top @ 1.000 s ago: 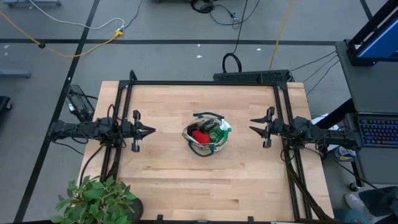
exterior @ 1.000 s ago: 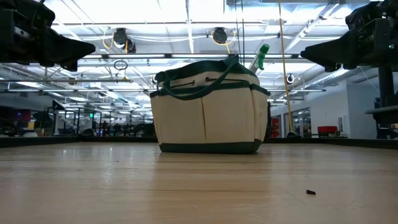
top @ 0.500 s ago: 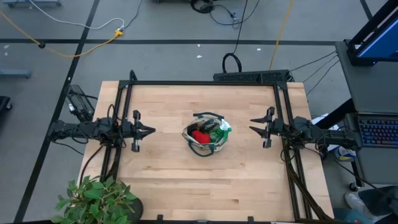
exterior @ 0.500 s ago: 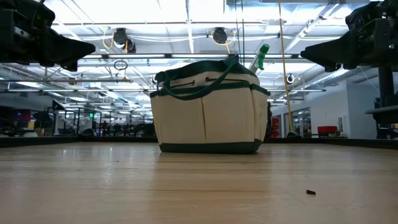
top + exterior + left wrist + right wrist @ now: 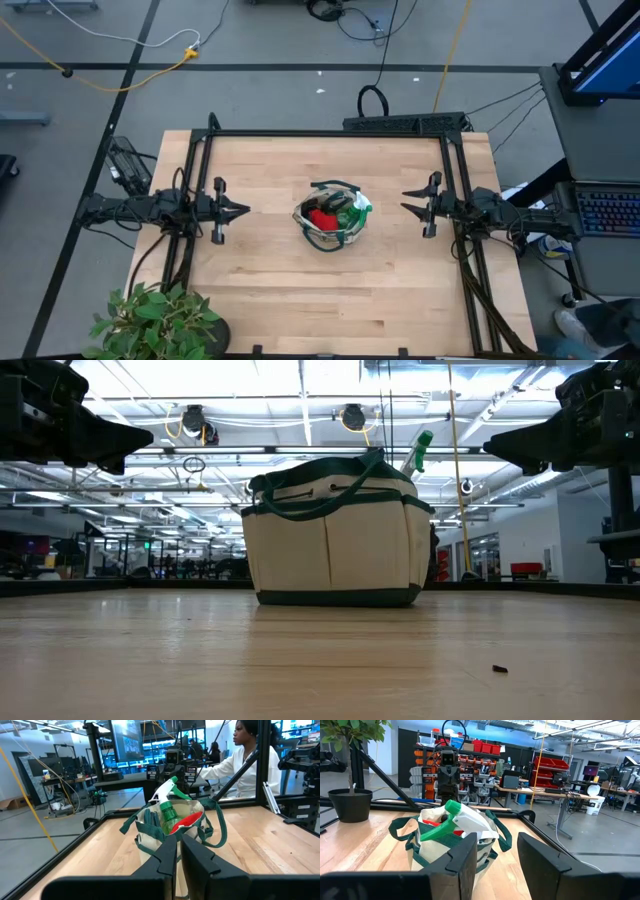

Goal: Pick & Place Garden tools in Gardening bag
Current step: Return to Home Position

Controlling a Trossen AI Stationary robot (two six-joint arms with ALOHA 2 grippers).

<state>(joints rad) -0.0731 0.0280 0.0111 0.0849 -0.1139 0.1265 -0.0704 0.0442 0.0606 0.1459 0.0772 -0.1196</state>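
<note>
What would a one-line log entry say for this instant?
gardening bag upright mid-table | spray bottle, red glove inside | left tool shut, empty, left of bag | right tool open, empty, right of bag

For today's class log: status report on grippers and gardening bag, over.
Left gripper shut, right gripper open, both empty, flanking the gardening bag. Bag upright mid-table, spray bottle and red glove inside. Also a dark speck and a potted plant on table.

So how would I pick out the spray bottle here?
On the wooden table, find the beige bag with green trim standing at its middle. The spray bottle sticks out of the bag's top: green, with a white nozzle, beside the red glove.
</note>
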